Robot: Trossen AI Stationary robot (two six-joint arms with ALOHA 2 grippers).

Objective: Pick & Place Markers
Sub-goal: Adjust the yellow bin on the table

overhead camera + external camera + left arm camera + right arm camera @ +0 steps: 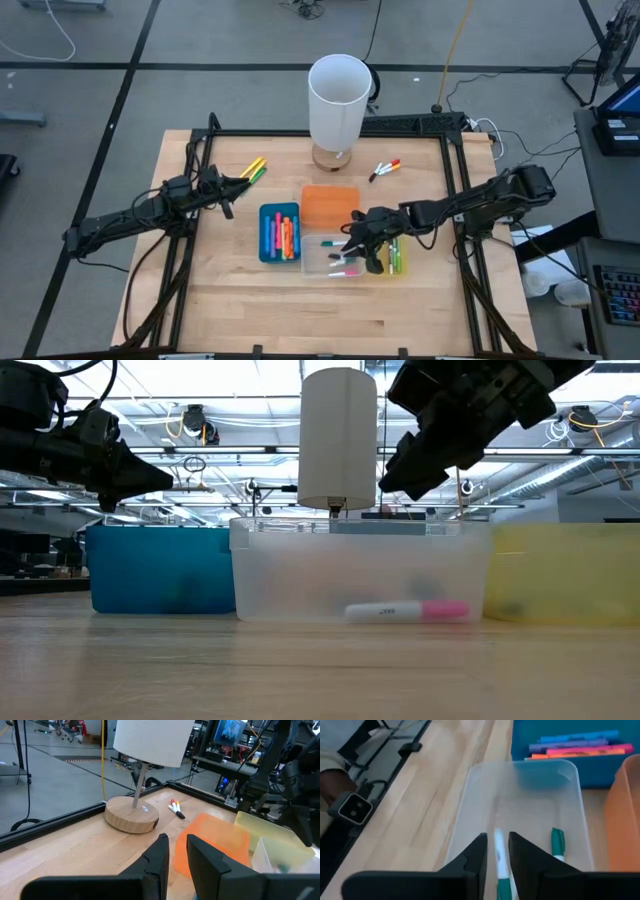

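The right gripper (497, 851) hovers over the clear bin (470, 795), fingers part open above a white green-capped marker (499, 847). The high and low views show a pink-capped marker (408, 610) lying inside. The left gripper (177, 851), fingers nearly together and empty, waits near the lamp (132, 814).

Light wooden desk (240, 300). Directly on it: lamp (338, 100) at far edge; blue bin (279, 232), orange bin (328, 205), clear bin (315, 258) and yellow bin (398, 262) clustered mid-desk; loose markers (252, 169) far left, another three (384, 169) beside lamp.
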